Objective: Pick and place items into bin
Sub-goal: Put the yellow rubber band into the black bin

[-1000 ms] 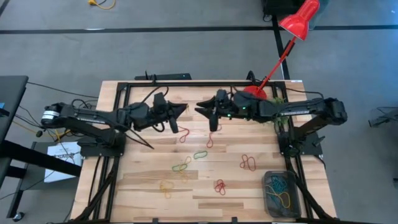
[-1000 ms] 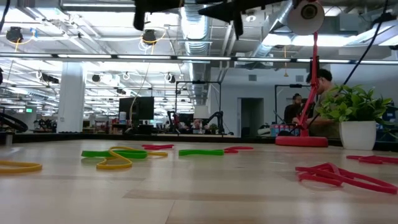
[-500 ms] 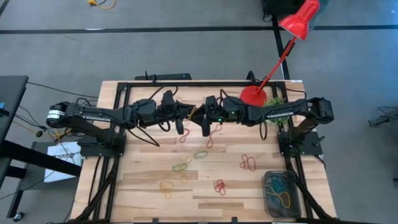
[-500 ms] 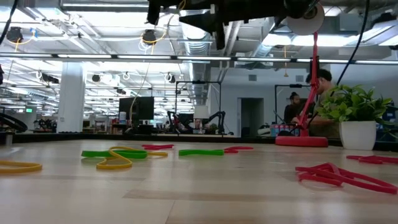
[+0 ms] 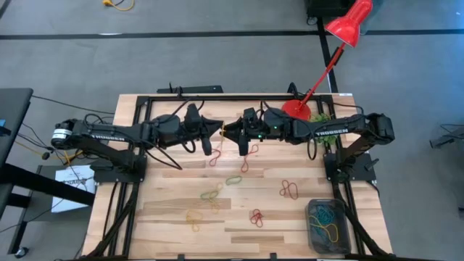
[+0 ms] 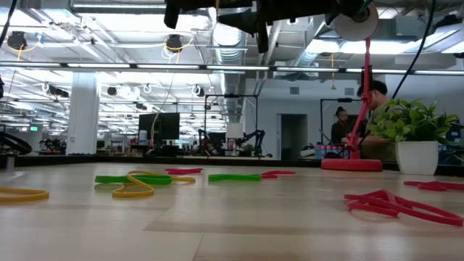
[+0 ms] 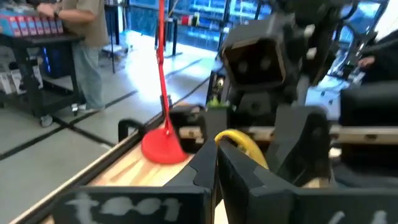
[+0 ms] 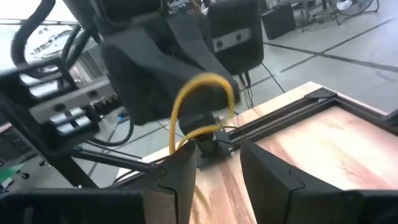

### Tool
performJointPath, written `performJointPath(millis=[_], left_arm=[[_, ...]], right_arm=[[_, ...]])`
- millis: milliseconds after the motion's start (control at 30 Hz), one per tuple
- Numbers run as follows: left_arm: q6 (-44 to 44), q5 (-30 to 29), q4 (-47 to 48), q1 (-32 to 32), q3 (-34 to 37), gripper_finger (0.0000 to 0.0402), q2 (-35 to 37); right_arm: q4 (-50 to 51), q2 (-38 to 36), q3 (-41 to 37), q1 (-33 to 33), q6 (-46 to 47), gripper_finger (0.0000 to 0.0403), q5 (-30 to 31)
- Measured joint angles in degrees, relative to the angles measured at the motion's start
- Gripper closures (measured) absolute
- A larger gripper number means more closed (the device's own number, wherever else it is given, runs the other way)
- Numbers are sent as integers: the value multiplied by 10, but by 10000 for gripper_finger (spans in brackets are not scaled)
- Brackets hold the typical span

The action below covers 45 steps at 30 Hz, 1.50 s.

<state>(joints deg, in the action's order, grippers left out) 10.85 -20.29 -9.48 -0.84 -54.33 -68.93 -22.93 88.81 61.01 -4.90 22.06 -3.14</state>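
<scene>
Yellow band (image 8: 202, 99) held in air between both hands, above the rear centre of the worktop (image 5: 167, 217). Left hand (image 5: 215, 129) and right hand (image 5: 226, 130) meet tip to tip. Right hand fingers (image 8: 180, 171) slightly apart, band looped at their tips; left hand closed on the band. Other bands (image 5: 212, 193) lie loose mid-worktop. Bin (image 5: 313, 233) at front right corner, bands inside.

**Materials and finishes on the table**

The table (image 5: 167, 210) is pale, smooth wooden planking. The loops (image 6: 134, 185) look like matt rubber. The bin (image 5: 313, 243) is dark translucent plastic. The lamp base (image 7: 163, 148) looks glossy red.
</scene>
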Motion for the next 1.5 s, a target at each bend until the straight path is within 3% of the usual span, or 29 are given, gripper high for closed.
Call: performJointPath(millis=[200,867,1200,1500], left_arm=[[31,5,46,0,0,401,1],[60,61,69,9,-1,402,1],[42,62,17,25,3,401,7],[61,76,108,29,2,401,25]], right_arm=[[-34,2,-1,1,0,285,-19],[-58,2,-2,0,0,285,-25],[-62,-2,1,1,-3,284,-19],[-115,-1,2,-3,-2,280,-10]])
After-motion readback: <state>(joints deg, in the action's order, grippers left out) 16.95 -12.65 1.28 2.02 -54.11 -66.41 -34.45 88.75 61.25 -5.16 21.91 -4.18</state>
